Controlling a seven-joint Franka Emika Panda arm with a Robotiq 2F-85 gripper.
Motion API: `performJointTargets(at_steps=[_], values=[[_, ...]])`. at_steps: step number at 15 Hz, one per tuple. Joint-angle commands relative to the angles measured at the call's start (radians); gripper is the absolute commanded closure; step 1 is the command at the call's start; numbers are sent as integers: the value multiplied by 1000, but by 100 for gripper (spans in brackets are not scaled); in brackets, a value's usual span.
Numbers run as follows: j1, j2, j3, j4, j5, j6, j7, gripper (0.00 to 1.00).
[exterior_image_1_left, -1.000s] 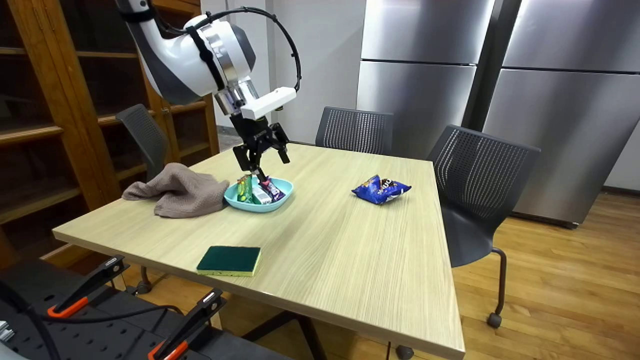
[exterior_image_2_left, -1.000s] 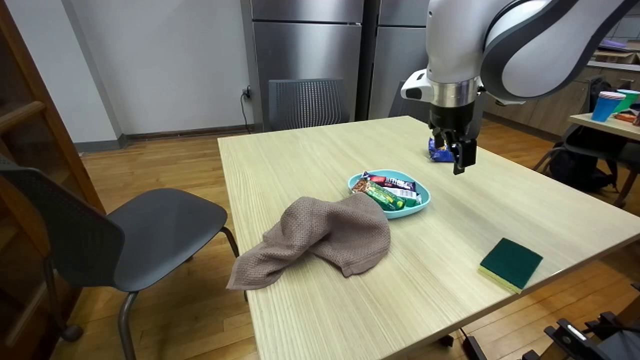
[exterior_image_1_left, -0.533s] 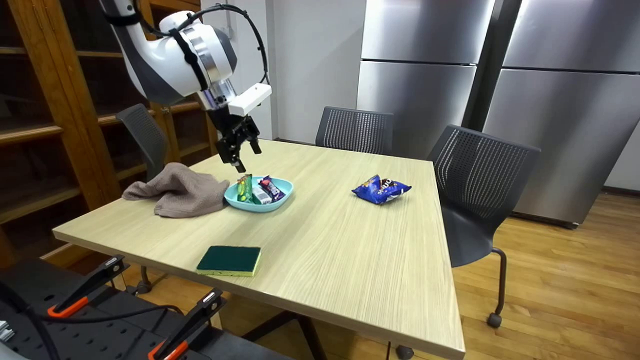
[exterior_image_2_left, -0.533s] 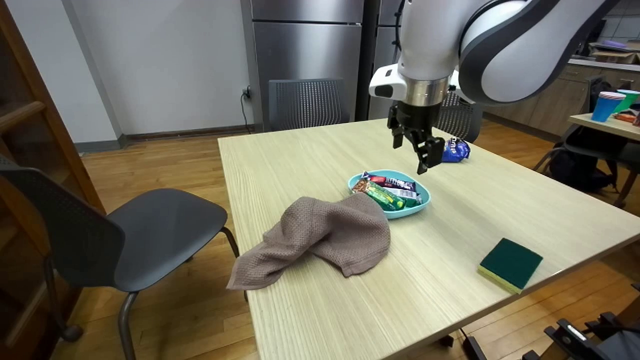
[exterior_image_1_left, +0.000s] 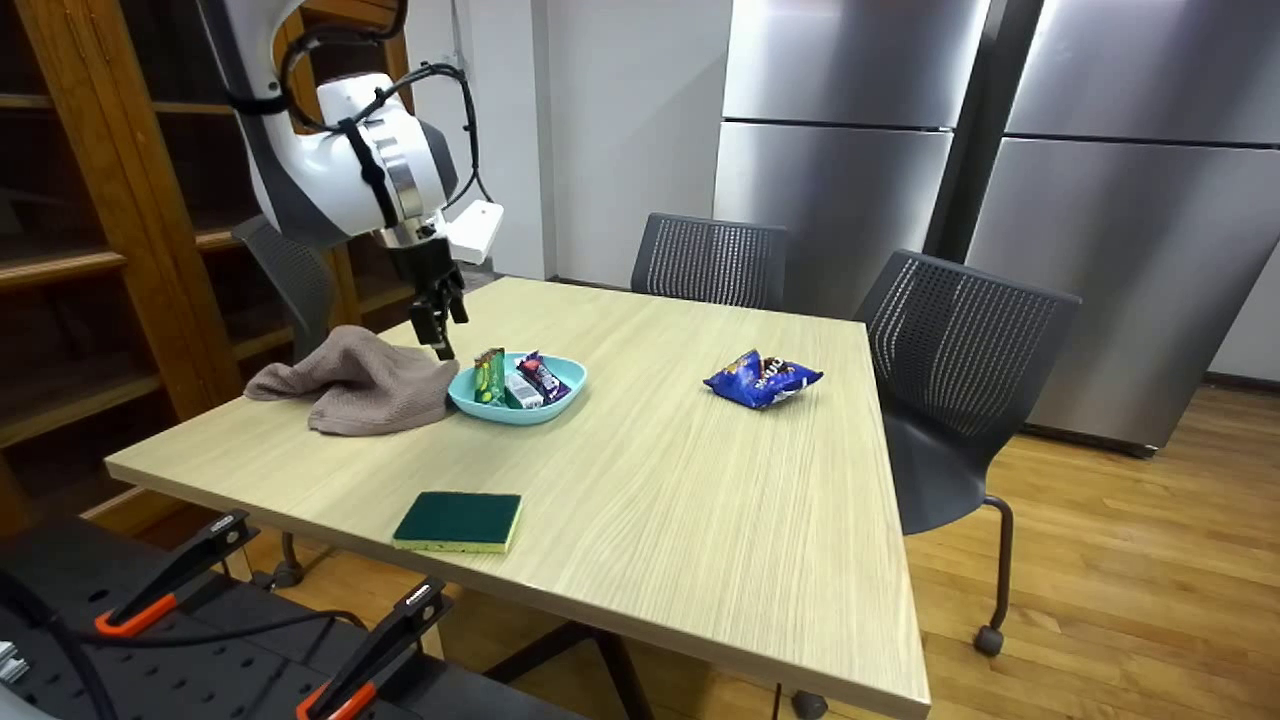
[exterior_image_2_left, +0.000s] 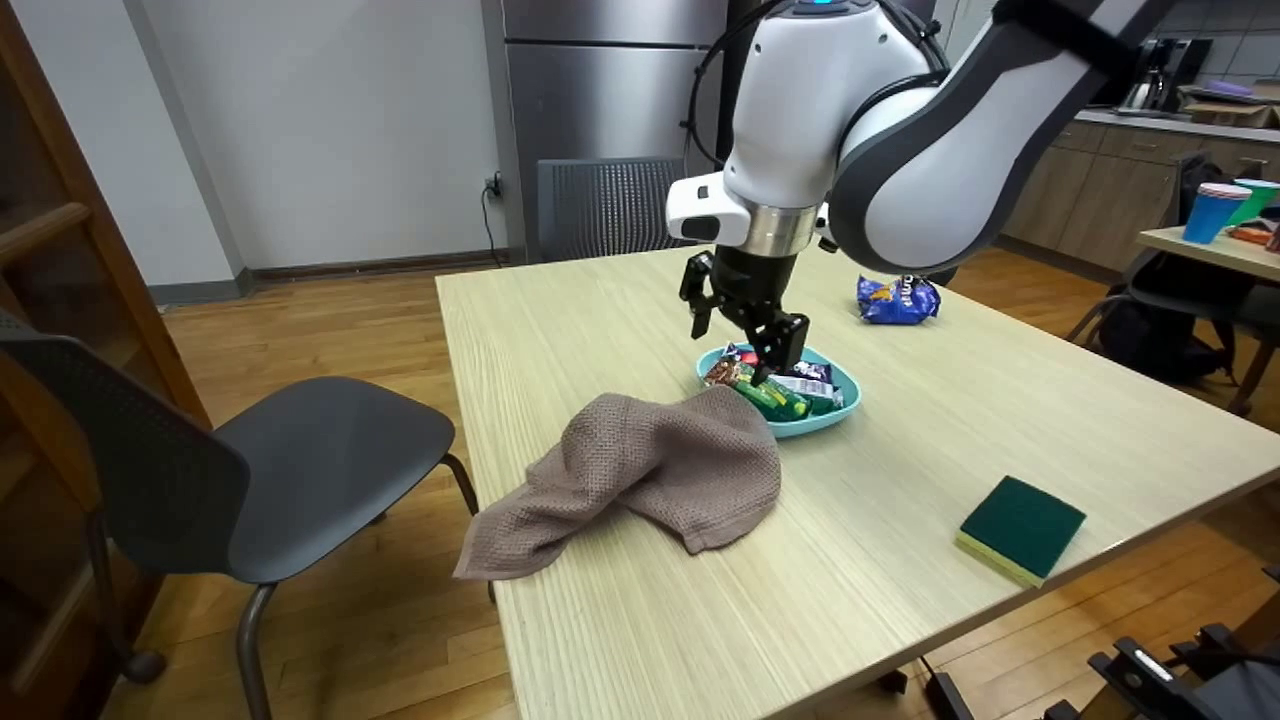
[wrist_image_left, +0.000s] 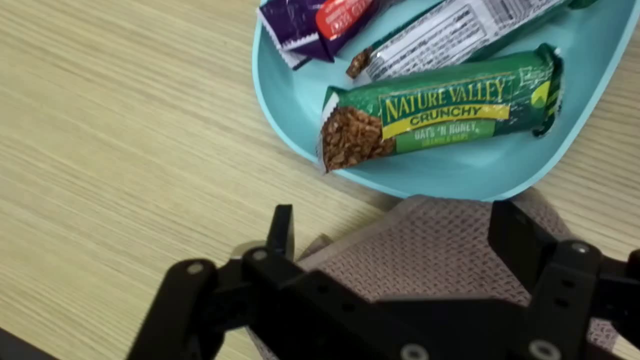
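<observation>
My gripper (exterior_image_1_left: 452, 337) is open and empty, low over the table. In the wrist view the two fingers (wrist_image_left: 392, 207) stand wide apart above the brown towel (wrist_image_left: 425, 245), with the left finger over bare wood. The crumpled towel also shows in both exterior views (exterior_image_1_left: 370, 385) (exterior_image_2_left: 660, 470). Its edge touches or lies very close to the light blue bowl (wrist_image_left: 280, 115). The bowl holds a green granola bar (wrist_image_left: 445, 110), a bar with its white label up (wrist_image_left: 435, 40) and a purple bar (wrist_image_left: 300, 25). In an exterior view the gripper (exterior_image_2_left: 729, 352) partly hides the bars.
A blue snack bag (exterior_image_1_left: 760, 380) lies on the table (exterior_image_1_left: 660, 500) beyond the bowl. A green and yellow sponge (exterior_image_1_left: 460, 520) lies near the table edge, also in an exterior view (exterior_image_2_left: 1022, 530). Dark chairs (exterior_image_1_left: 710, 260) (exterior_image_2_left: 340, 470) stand around the table. Clamps (exterior_image_1_left: 375, 650) sit beside it.
My gripper has moved left in both exterior views, from over the bowl's area toward the towel, and has come lower in the last half second. It stays open. The towel, bowl and bars have not moved.
</observation>
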Motion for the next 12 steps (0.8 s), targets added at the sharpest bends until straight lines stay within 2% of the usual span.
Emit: performJointTargets(at_steps=[1, 5, 9, 12], values=[[-41, 41, 69, 17, 75, 26, -159, 0], [-65, 24, 120, -18, 177, 24, -284, 0], [-35, 36, 86, -4, 249, -6, -332, 0], [-37, 42, 76, -4, 292, -6, -361, 0]])
